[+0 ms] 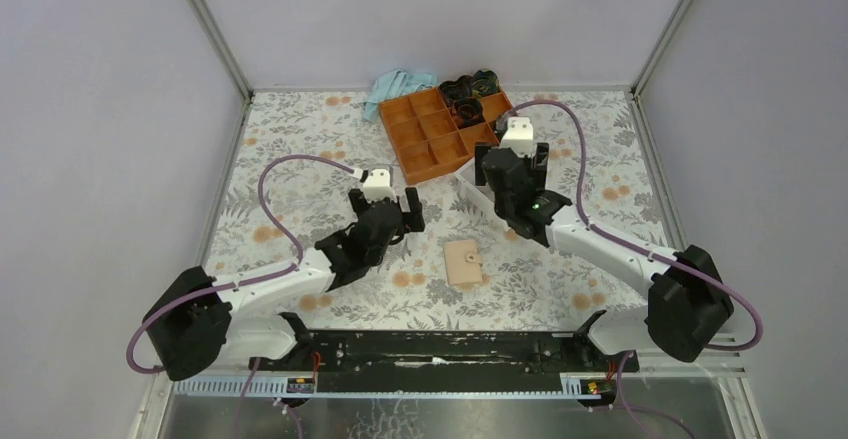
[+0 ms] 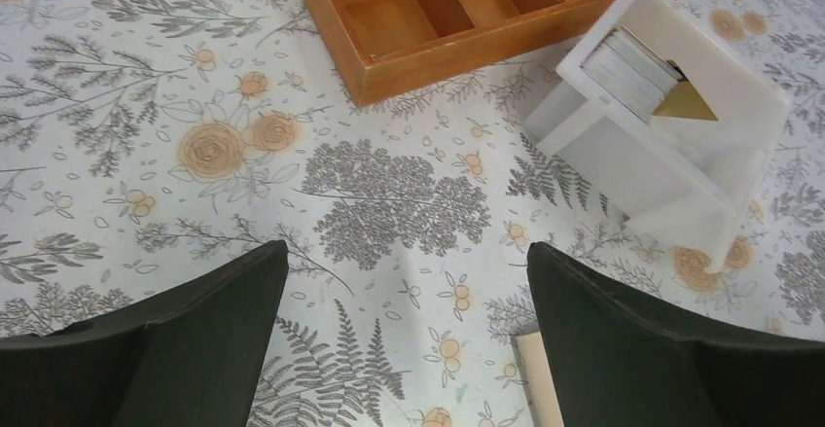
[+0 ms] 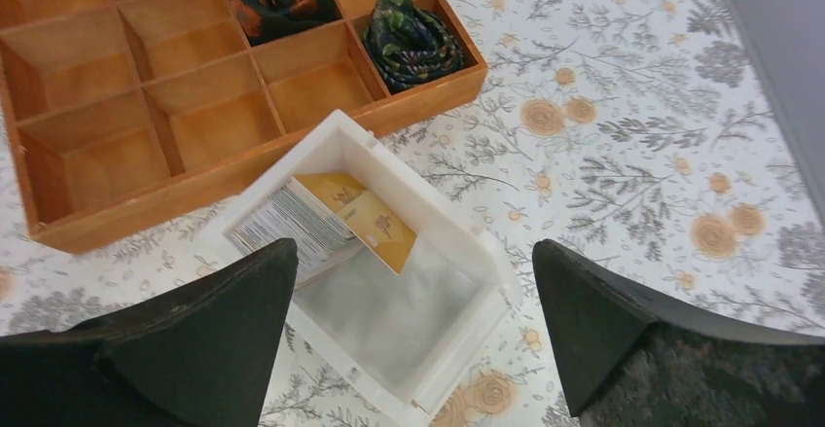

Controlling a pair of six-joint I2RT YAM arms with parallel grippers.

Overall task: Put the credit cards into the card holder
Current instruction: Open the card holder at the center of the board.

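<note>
grey enclosure walls ring a flower-printed worktop (image 1: pixel 300 159), with both arms reaching in from its near edge. the card holder (image 1: pixel 464 264), a small tan wallet, lies flat and closed with its tab on the right side, about midway between the two arms and nearer their bases than either hand. the left hand (image 1: pixel 384 201) is spread wide and pinches nothing; the wallet sits apart from it, to its right and toward the near edge, and in the left wrist view only a tan sliver shows at the bottom, just beside the inner face of one dark finger. the right hand (image 3: pixel 413 252) is likewise spread wide and empty, poised over an open white box (image 3: pixel 389 320) that stands just beside the near corner of an orange compartment tray (image 1: pixel 425 149). the credit cards (image 3: pixel 292 228) stand as a pale printed stack in the far end of that box, a gold card (image 3: pixel 365 218) leaning against them. seen from the right wrist, the stack lies under the gap between the fingers, closer to the finger on the left of that view. two rolls of dark patterned cloth (image 3: pixel 413 43) fill tray compartments at the back, and a light blue cloth (image 1: pixel 395 89) lies crumpled behind the tray.
</note>
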